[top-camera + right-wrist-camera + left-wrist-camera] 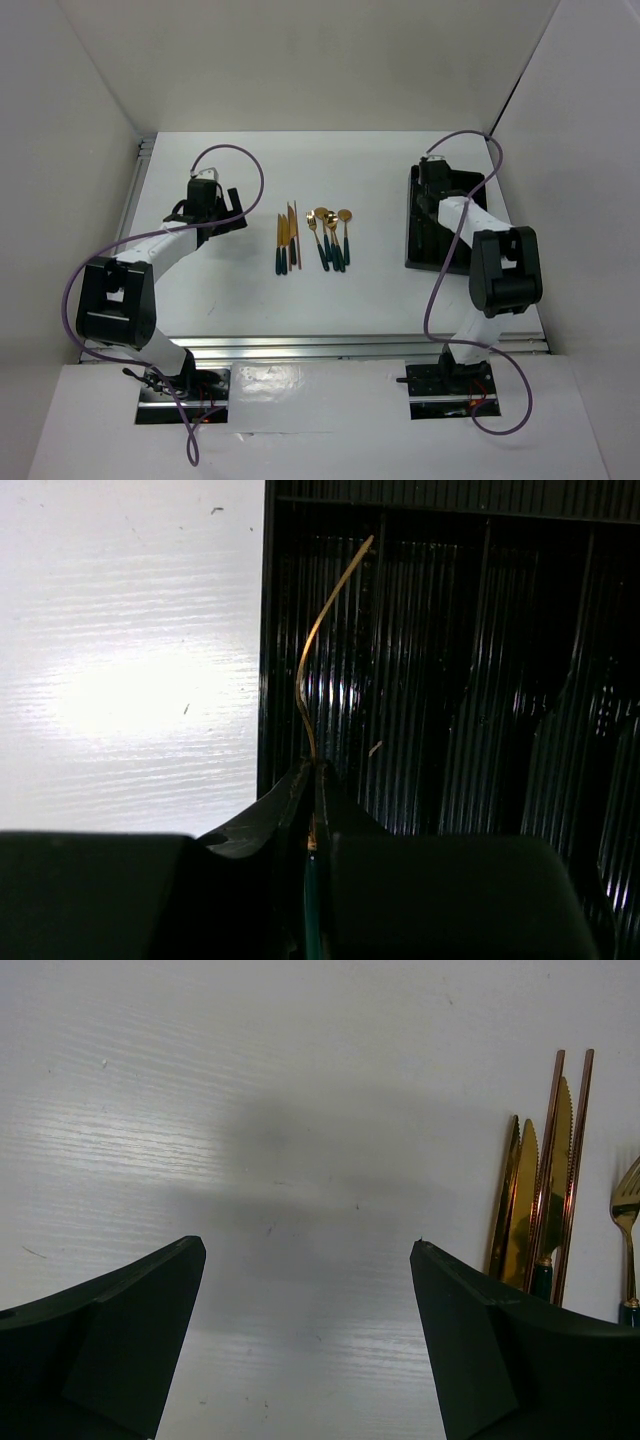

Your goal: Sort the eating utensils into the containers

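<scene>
Closest in, the right gripper (315, 780) has its jaws clamped on the teal handle of a gold utensil (318, 670), whose head reaches out over the tray (430, 680), above the compartment nearest its side rim. The smart play looks to be lining it up lengthwise with that slot, going low, then letting go. On the left wrist, the left gripper (305, 1250) gapes wide and empty, with the knives (522, 1210) just beside it. From above, the other utensils (325, 240) lie well apart from the tray.

Bright overhead light, soft shadow on the table (300, 1190), white glare beside the dim tray (450, 680)
</scene>
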Controlling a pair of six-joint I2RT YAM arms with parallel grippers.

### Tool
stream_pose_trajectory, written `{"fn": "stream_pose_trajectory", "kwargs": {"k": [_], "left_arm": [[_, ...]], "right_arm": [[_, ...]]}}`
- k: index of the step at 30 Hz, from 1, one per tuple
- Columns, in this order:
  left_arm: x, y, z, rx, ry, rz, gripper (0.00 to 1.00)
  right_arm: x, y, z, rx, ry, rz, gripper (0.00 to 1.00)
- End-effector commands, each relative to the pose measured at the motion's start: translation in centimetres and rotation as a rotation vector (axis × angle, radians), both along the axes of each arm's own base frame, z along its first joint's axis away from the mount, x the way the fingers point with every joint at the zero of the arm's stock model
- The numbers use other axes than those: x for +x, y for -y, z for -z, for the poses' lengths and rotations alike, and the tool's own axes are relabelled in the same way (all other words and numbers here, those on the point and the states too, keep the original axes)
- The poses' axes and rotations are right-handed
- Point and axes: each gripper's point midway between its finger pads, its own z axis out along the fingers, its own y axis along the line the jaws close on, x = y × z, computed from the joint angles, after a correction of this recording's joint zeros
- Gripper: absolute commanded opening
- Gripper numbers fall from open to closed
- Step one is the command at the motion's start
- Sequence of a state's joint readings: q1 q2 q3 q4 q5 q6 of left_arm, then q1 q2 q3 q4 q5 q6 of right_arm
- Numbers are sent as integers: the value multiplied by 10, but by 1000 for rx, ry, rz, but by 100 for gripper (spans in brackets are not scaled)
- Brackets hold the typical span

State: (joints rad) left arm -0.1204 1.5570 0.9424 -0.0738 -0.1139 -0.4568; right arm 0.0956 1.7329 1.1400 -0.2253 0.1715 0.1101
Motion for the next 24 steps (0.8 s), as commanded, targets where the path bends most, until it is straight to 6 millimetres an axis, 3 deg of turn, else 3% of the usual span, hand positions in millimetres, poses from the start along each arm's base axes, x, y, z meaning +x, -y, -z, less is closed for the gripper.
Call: {"fn": "stream_pose_trajectory", "kwargs": {"k": [1,5,7,10,14,19,24], "left_arm": [[12,1,-11,-25,45,-12,99],[12,1,-8,-24,35,-12,99],[15,2,-11,-25,45,-12,99],[15,0,-11,-19,45,-19,99],[15,2,-11,-25,45,-12,99],[14,2,-8,-24,35,-12,99],[14,2,-8,-24,35,-12,99]], "right_arm": [[14,0,-3,0,36,14,14],[11,1,7,-4,6,27,16],[11,1,7,2,7,33,24],[12,0,-2,13,30,42,33],[15,-4,-28,42,90,33,35],[21,-28,-43,140,150,-67,42],[27,-39,-23,153,105,-93,42]]}}
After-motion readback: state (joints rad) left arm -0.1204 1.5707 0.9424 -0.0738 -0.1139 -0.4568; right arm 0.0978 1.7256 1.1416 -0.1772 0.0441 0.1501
